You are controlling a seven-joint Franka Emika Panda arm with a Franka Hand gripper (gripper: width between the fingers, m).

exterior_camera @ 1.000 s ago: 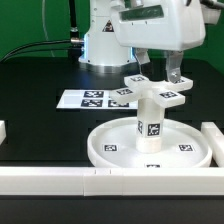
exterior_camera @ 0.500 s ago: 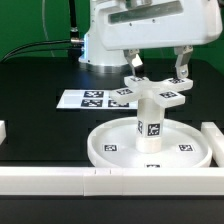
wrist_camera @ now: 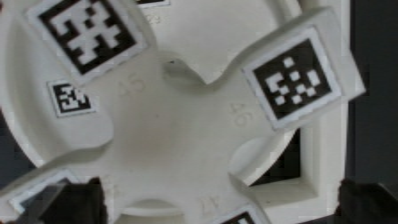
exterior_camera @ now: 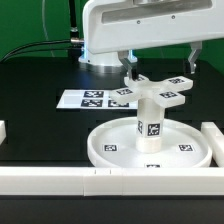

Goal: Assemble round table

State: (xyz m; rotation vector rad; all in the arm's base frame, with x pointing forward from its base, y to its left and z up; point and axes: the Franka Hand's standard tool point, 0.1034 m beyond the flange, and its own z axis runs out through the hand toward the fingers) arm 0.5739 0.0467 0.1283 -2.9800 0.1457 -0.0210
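The round disc lies on the black table near the front. The short leg stands upright on its central hub, and the cross-shaped foot sits on top of the leg. My gripper is open and hangs just above the foot, one finger on each side, touching nothing. In the wrist view the foot with its tags fills the picture, and my gripper shows only as two dark fingertips set wide apart at the edge.
The marker board lies behind the disc toward the exterior view's left. Long white bars run along the front and at the exterior view's right. The robot base stands at the back.
The fingers have turned above the foot. The foot, leg and disc have stayed in place.
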